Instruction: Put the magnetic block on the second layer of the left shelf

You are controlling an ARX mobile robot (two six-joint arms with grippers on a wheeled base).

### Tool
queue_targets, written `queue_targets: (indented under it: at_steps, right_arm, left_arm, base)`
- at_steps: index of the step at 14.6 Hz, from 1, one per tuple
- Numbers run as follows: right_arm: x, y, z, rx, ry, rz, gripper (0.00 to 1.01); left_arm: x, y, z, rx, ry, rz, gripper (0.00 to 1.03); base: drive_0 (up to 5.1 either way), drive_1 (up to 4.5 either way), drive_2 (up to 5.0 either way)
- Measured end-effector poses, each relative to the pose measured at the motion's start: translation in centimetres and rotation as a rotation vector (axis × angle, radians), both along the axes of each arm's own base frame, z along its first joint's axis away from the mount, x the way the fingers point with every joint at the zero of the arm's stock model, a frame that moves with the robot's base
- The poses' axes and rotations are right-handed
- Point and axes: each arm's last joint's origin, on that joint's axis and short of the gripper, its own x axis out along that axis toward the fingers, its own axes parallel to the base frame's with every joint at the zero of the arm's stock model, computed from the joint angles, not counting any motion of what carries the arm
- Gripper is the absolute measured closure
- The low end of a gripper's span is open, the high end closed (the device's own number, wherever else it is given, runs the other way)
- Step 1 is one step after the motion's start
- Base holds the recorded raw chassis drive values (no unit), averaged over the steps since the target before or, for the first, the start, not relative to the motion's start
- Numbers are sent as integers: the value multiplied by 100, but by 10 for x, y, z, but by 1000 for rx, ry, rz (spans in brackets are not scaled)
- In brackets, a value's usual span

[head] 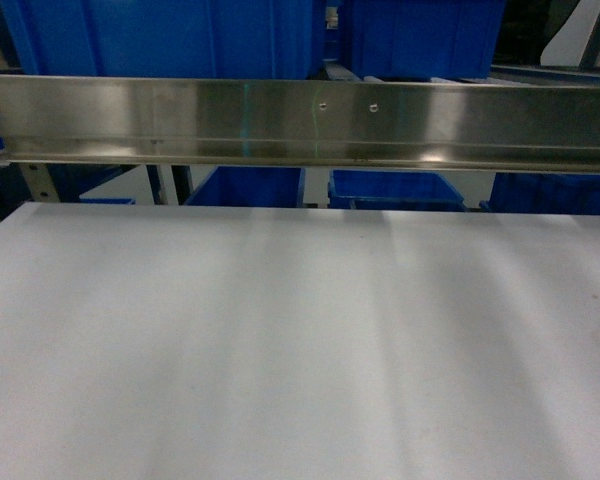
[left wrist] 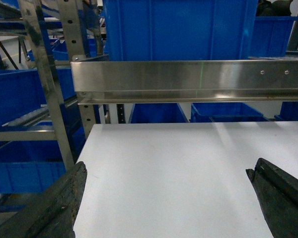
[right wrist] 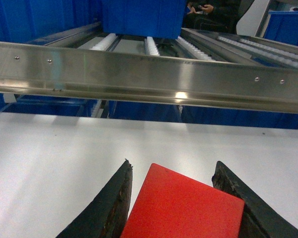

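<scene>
Clenched in the right gripper [right wrist: 171, 198], the red magnetic block [right wrist: 186, 206] sits between the jaws above the white tabletop [right wrist: 49, 163]. Ahead of and above those jaws runs the steel shelf rail [right wrist: 149, 74], roller rails [right wrist: 151, 45] and a blue crate [right wrist: 141, 17] beyond. The left gripper [left wrist: 169, 198] hangs released, holding nothing.
</scene>
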Motion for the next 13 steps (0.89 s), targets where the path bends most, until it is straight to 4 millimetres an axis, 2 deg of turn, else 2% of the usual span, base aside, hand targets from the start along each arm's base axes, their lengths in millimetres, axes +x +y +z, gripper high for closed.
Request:
queue_targets:
  at_steps: [13]
  right_arm:
    - [0, 0, -1, 0, 5, 1, 59]
  left_arm:
    - [0, 0, 0, 0, 1, 0, 5]
  base:
    - [-500, 246, 246]
